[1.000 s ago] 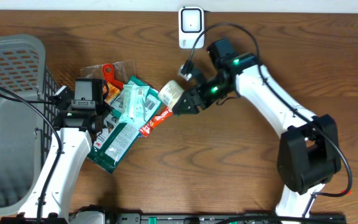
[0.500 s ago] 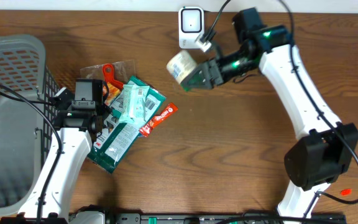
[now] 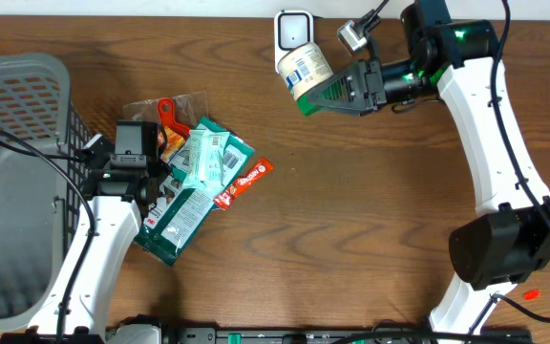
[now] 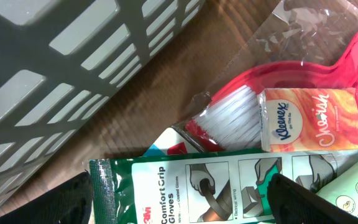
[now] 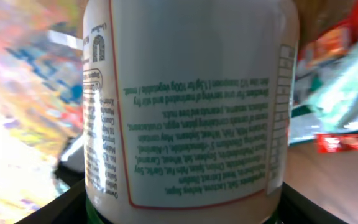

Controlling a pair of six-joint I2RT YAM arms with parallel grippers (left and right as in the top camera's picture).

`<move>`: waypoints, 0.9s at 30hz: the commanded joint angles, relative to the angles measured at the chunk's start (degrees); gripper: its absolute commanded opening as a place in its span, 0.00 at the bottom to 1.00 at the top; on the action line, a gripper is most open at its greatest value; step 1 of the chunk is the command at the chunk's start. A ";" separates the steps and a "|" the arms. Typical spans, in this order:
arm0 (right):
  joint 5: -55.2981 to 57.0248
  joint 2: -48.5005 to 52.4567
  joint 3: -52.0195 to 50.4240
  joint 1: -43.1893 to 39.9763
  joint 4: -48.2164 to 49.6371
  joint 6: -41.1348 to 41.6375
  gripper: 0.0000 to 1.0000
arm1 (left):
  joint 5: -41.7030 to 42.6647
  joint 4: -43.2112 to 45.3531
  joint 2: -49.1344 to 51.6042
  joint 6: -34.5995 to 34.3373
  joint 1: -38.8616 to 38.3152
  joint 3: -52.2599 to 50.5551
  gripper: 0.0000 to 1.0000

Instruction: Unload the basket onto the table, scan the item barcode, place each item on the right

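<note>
I had the right tool (image 3: 327,89) gripping the jar (image 3: 306,69) by the scanner (image 3: 294,29) at top centre, presumably to get it scanned; left tool (image 4: 188,202) hung open over the packets (image 3: 194,182).

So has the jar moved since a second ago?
Yes. The white jar, gripped by the right tool, went up-frame from the packet pile to the white scanner.

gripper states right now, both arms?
Left gripper: open, holding nothing.
Right gripper: closed on the white jar, up by the scanner.
</note>
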 commanded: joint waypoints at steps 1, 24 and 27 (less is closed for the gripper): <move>-7.93 -2.40 1.46 -0.70 -1.33 0.87 0.64 | -0.76 -0.35 0.46 -1.14 0.37 -0.42 0.89; -7.80 -17.70 1.46 -0.70 -3.87 12.59 0.58 | -0.74 -0.37 0.44 -1.16 0.37 -0.42 0.89; -7.80 -18.67 1.46 -0.70 -3.89 14.32 0.58 | -0.74 -0.39 0.46 -1.16 0.37 -0.42 0.89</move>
